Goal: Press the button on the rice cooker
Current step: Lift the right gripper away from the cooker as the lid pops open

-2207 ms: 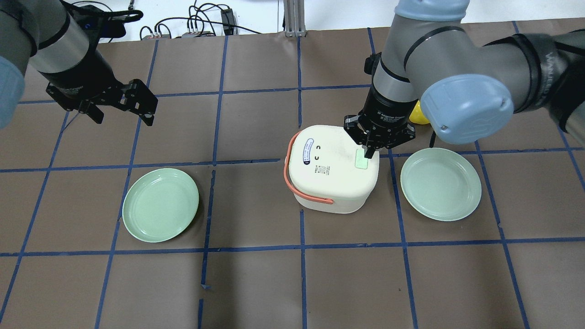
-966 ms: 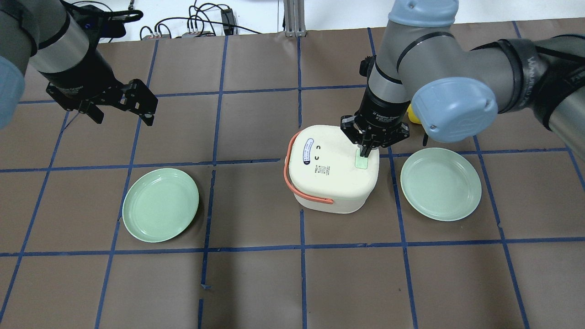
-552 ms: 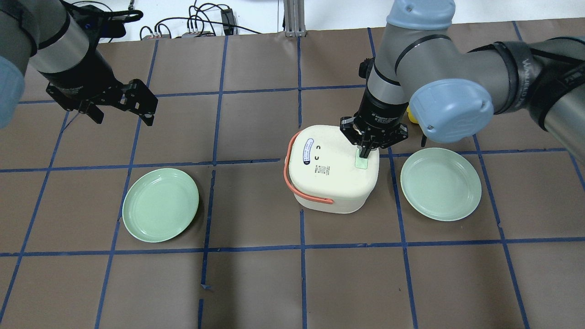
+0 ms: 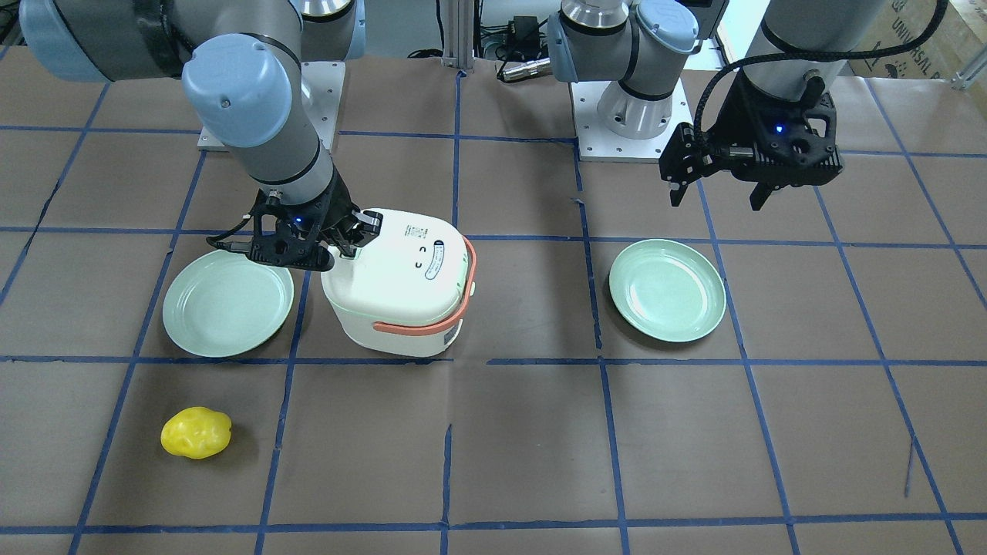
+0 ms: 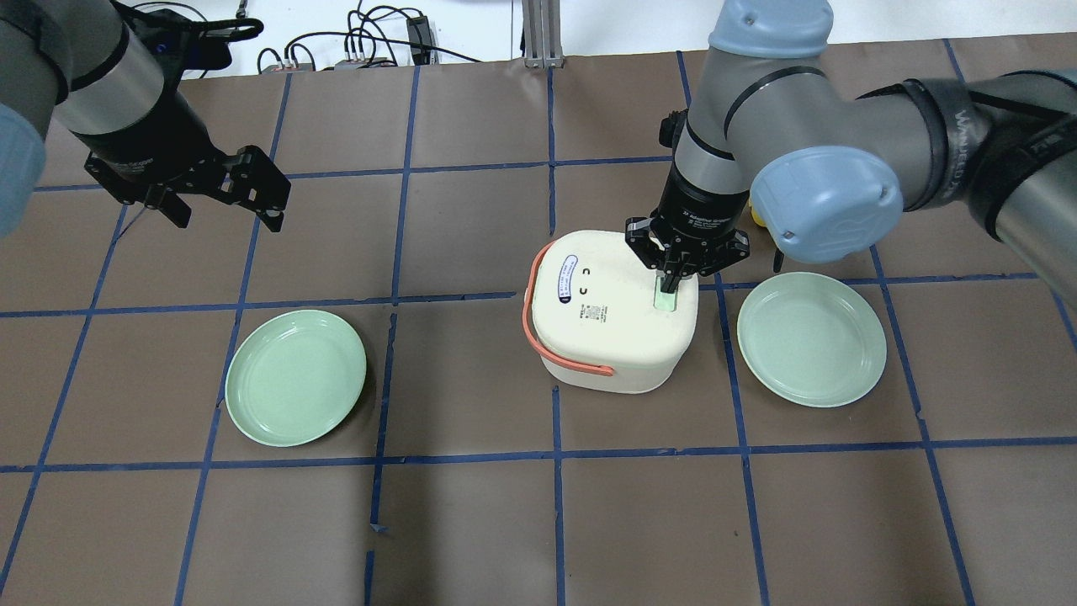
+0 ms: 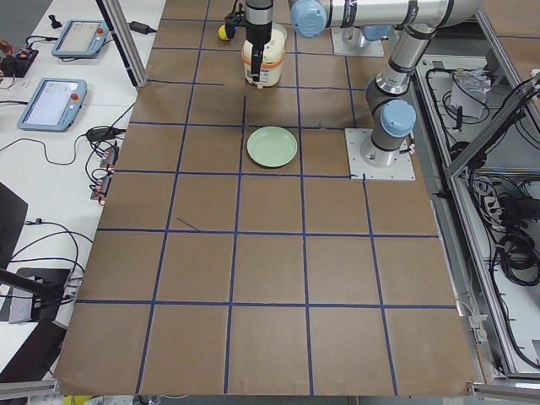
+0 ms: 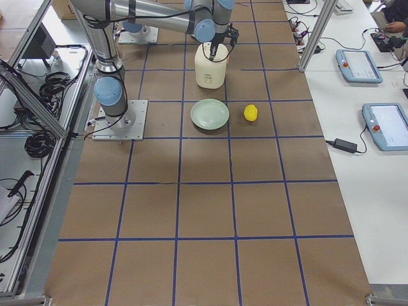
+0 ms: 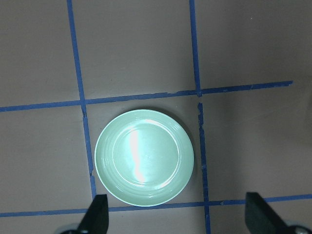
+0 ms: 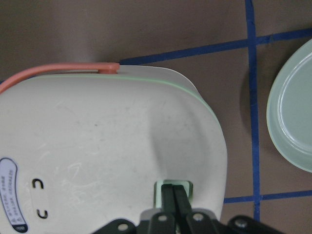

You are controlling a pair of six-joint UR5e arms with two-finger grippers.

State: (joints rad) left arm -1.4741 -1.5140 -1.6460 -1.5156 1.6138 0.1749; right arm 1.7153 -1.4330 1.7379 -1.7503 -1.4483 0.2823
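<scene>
The right arm's black two-finger gripper (image 9: 174, 191) has its fingers shut together into one narrow tip, holding nothing. That tip points straight down onto the small pale mint-green rounded-square button (image 5: 664, 303) at the lid's edge, on the side towards the robot's right. From the wrist view the tip sits over the middle of the pad and seems to touch it; whether the pad is pushed in I cannot tell. So I judge this to be the pressing step itself. The next move calls for a short, straight push downward, kept centred so the tip does not slide off onto the smooth lid, and then a clean lift.

The button belongs to a cream-white, rounded-square plastic rice cooker (image 5: 606, 332) with a coral-orange carrying handle (image 5: 532, 332) folded round its far side from the button. It stands upright near the desk's middle. Just beside it on the right lies a pale green round plate (image 5: 812, 339). A second plate like it (image 5: 296, 377) lies well apart on the left. A yellow, lumpy, fruit-shaped thing (image 4: 196, 432) sits farther out.

The left gripper (image 5: 227, 217) hangs spread wide and empty above the desk.

The desk (image 5: 471, 522) is covered in brown paper gridded with blue tape. Past it are black cables (image 5: 370, 42) and white side benches with handheld control screens (image 7: 357, 64).
</scene>
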